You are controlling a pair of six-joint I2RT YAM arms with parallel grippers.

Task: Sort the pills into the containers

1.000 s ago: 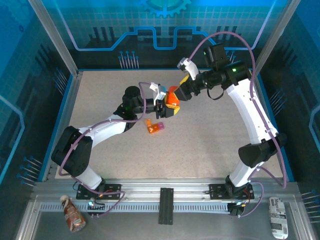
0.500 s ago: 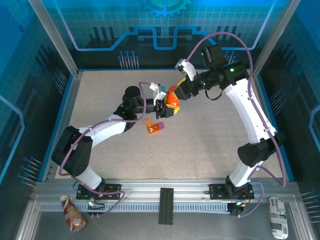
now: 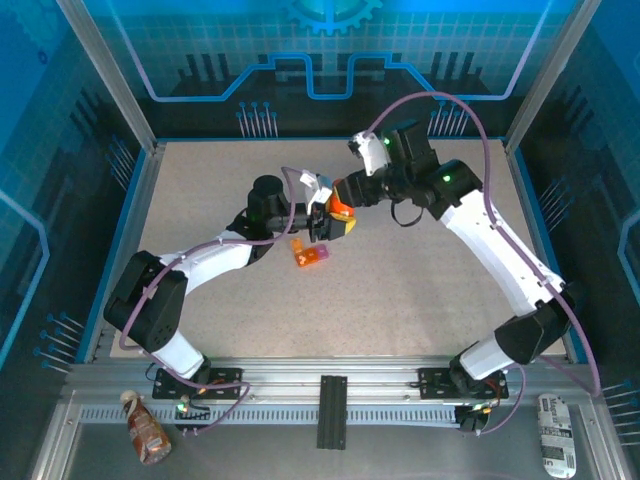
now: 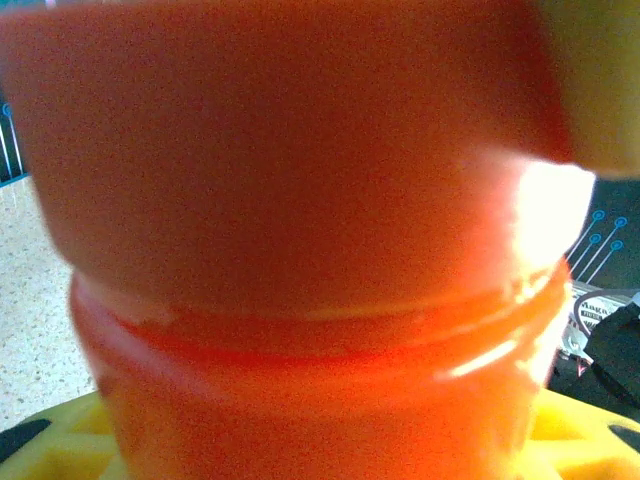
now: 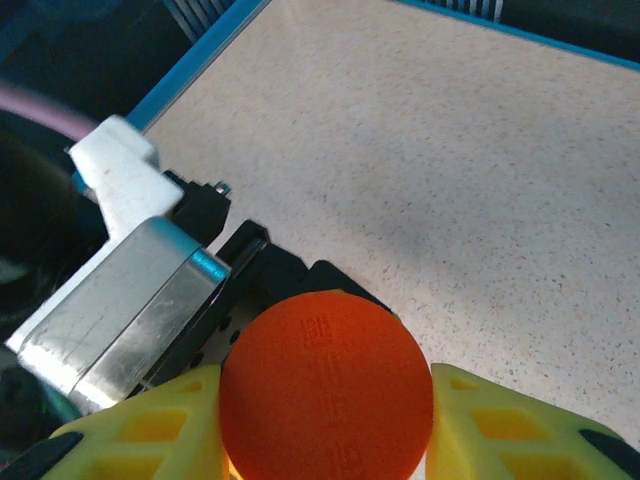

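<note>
Top external view: the left arm extended low toward centre, left gripper (image 3: 324, 222) clamped on the orange bottle (image 3: 343, 218). The right arm arched over, right gripper (image 5: 326, 400) closed on the cap (image 5: 325, 380). The containers (image 3: 311, 255) lay just beside the bottle.

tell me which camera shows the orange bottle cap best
Right wrist: the cap faces the lens, its round top sharp between yellow fingers. Left wrist shows its side, blurred and too close. Top external shows a small orange spot.
</note>
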